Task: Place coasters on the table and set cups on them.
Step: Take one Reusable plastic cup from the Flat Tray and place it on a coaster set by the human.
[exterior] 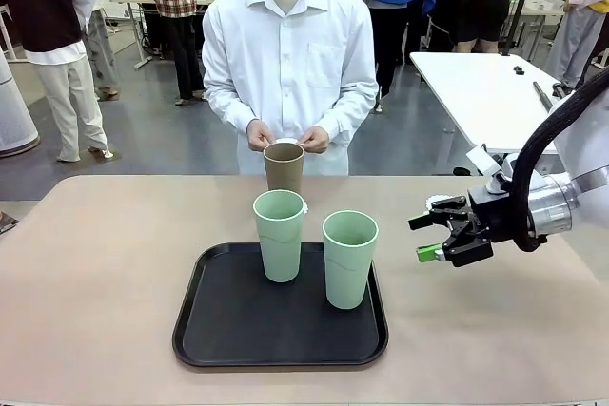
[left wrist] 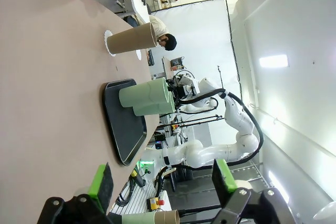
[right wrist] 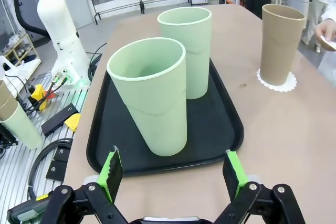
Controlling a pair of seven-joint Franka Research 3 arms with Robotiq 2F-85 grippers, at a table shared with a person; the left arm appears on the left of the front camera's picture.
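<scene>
A: Coaster (right wrist: 292, 82) first, where was it?
B: Flat on the tabletop (exterior: 95, 263), beyond the far edge of the tray (exterior: 285, 344), with the tan cup (exterior: 284, 168) standing upright on it. Its lacy rim showed on both sides of the cup's base.
A: Any more of them?
B: A white edge (exterior: 304, 206) peeked out behind the rim of the left mint cup (exterior: 280, 235), low on the tabletop. I could not tell for sure that it was a coaster. The person (exterior: 285, 54) stood at the far side with one hand (exterior: 259, 134) beside the other hand (exterior: 315, 138), just above the tan cup, pinching a white scrap (exterior: 288, 143) between them, too small to make out.
A: And the mint cups?
B: Both were upright on the tray. The left mint cup stood toward the tray's far edge, the right mint cup (exterior: 349, 259) nearer the robot and near the tray's right rim. They were close together but apart.
A: The end effectors?
B: The right end effector (exterior: 428, 237) hung over the tabletop just right of the tray. Its fingers were spread wide with nothing between them, pointed at the right mint cup and clear of it. The left end effector (left wrist: 161, 182) was gaping and empty as well, looking along the tabletop at the tray from the side.
</scene>
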